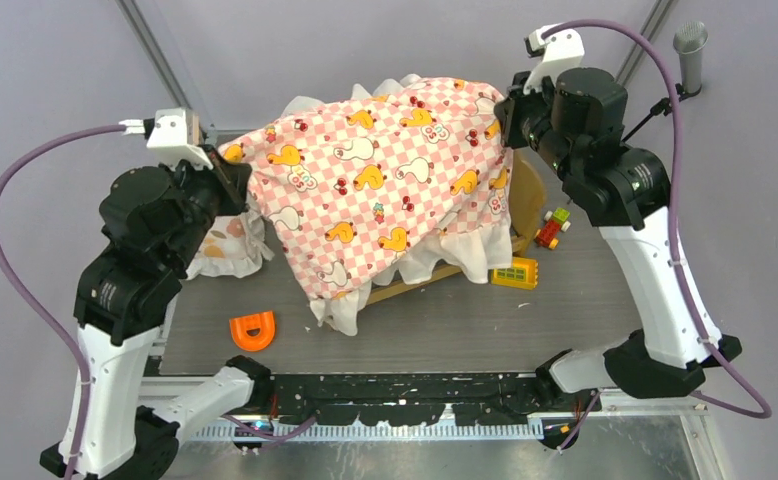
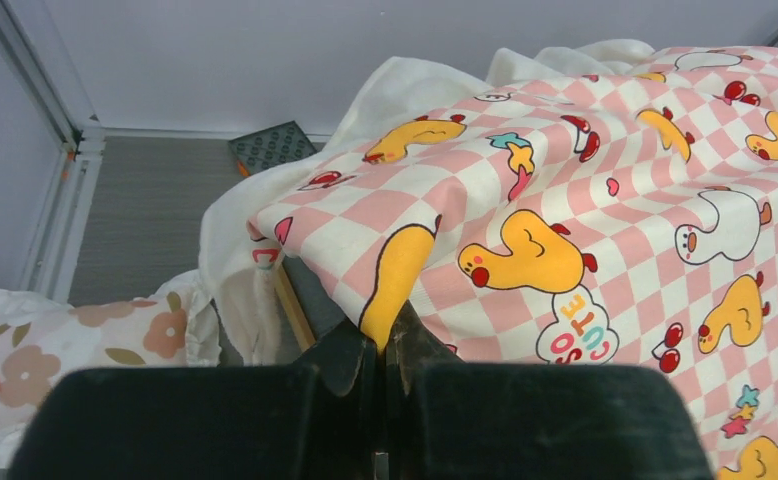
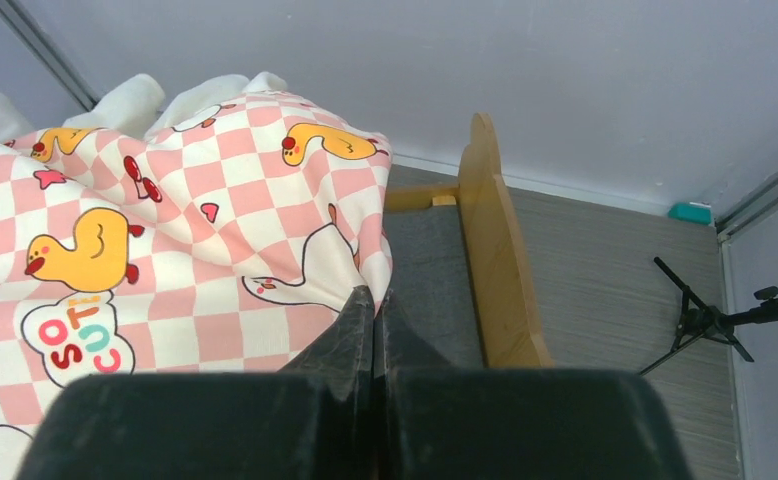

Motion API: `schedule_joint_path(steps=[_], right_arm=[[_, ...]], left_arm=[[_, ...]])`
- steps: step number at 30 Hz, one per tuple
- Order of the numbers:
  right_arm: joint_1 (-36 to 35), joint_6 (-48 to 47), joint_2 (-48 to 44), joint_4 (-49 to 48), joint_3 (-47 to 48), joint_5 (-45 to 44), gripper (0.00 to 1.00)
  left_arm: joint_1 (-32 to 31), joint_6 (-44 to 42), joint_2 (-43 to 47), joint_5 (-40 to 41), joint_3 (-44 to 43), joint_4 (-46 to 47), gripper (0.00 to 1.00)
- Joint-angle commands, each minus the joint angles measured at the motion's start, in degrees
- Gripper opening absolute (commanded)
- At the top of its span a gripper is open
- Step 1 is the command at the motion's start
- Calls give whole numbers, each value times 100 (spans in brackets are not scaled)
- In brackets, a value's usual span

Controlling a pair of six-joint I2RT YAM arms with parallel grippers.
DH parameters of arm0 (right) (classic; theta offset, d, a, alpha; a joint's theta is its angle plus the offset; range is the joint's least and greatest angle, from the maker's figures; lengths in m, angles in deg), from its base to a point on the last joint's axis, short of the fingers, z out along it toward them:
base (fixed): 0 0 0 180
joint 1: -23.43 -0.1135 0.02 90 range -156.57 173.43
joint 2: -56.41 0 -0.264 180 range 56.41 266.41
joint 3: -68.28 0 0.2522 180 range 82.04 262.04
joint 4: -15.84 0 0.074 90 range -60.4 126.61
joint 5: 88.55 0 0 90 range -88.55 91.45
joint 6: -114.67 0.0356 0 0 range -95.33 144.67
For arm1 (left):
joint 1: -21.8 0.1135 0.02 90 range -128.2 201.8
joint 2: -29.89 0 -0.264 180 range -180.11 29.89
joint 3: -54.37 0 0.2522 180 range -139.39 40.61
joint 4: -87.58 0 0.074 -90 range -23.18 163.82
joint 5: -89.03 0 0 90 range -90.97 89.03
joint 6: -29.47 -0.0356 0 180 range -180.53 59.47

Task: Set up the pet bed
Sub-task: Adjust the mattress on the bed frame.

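**Top view.** The pet bed stands mid-table, closer to the far edge, with its wavy headboard toward the right edge. I see only that headboard and a strip of the near rail. The sheet, pink-checkered with ducks and a white ruffle, is draped over the rest. Its ruffle hangs past the near rail.

**Left pincer.** It is clenched on the sheet's left corner, raised above the table near the left edge. In the left wrist view, the pincer pinches a fold of the sheet between closed tips. A wooden rail of the pet bed shows just below the fold.

**Right pincer.** It is clenched on the sheet's far right corner, above the headboard. In the right wrist view, the pincer grips the edge of the sheet. Beside it lie the grey mattress panel and the headboard.

**Count.**
- I count one bed and one sheet.
- One floral pillow lies at the left edge, just beside the bed and under the left arm.
- I count three small toys:
  - an orange horseshoe piece toward the near left corner;
  - a yellow block between the bed and the right arm;
  - a red-and-green toy between the bed and the right arm.

**Room.** Bare table surface runs along the near edge from the orange piece to the near right corner.
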Motion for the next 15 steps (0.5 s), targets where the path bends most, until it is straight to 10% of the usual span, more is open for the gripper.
schedule_joint_path(steps=[1, 15], right_arm=[[-2, 61, -157, -492, -304, -217, 1], [61, -403, 435, -2317, -1544, -1766, 1]], left_arm=[[-10, -347, -8, 392, 112, -103, 0], [348, -457, -989, 595, 1535, 1663, 0]])
